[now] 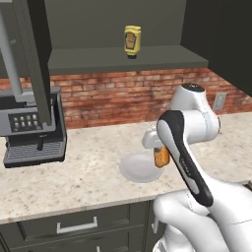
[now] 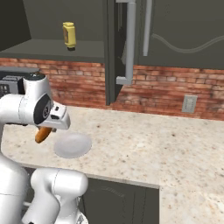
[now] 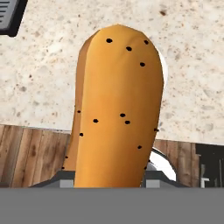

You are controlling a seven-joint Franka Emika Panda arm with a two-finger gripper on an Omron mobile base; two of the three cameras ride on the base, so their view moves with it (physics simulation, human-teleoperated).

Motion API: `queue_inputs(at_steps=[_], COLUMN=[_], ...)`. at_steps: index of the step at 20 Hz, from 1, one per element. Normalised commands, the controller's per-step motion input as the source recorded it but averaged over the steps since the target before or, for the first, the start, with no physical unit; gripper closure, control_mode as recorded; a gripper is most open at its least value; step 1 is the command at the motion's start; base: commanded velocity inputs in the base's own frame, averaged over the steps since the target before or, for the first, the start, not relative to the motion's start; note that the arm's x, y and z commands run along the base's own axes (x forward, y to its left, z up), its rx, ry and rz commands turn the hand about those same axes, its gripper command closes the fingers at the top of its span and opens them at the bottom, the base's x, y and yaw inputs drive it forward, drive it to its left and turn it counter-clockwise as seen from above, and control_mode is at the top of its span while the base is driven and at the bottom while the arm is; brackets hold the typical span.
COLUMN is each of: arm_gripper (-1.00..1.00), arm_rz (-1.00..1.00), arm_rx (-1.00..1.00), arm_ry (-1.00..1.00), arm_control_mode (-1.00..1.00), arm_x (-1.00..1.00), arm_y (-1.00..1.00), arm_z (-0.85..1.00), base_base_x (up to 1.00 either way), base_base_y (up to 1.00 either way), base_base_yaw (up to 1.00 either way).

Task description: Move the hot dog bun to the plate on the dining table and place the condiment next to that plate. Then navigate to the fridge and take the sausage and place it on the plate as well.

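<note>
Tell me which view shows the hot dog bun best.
The hand view: the hot dog bun rises large between the gripper's fingers, dark specks plain. In the left base view only a bit of the bun peeks past the arm; the right base view shows its end under the hand.

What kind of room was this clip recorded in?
A simulated home kitchen, most likely: a speckled stone counter over dark drawers, a brick backsplash, and an espresso machine. A yellow condiment bottle stands on the shelf above.

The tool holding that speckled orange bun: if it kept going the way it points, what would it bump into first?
Probably the beige speckled stone counter; the tool, shut on the orange-tan speckled bun, points down at it, though depth is unclear.
</note>
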Motion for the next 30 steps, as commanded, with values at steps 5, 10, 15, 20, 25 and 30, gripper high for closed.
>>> queue_inputs(at_steps=[5,10,15,20,25,30], arm_gripper=[1.00,1.00,1.00,1.00,1.00,1.00], arm_rz=[0.00,-0.01,0.00,0.00,0.00,0.00], arm_rx=[-0.01,0.00,0.00,0.00,0.00,0.00], arm_ry=[0.00,-0.06,-0.04,0.00,0.00,0.00], arm_control_mode=[-1.00,-1.00,1.00,1.00,1.00,1.00], arm_x=[-0.33,-0.43,-0.15,0.00,0.00,0.00], arm_y=[0.07,0.00,0.00,0.00,0.00,0.00], arm_z=[0.81,0.25,0.00,0.00,0.00,0.00], base_base_x=[0.00,0.00,-0.75,-0.52,-0.22,-0.22], base_base_y=[0.00,0.00,0.26,0.68,0.78,0.79], base_base_yaw=[0.00,0.00,0.08,0.46,0.66,0.68])
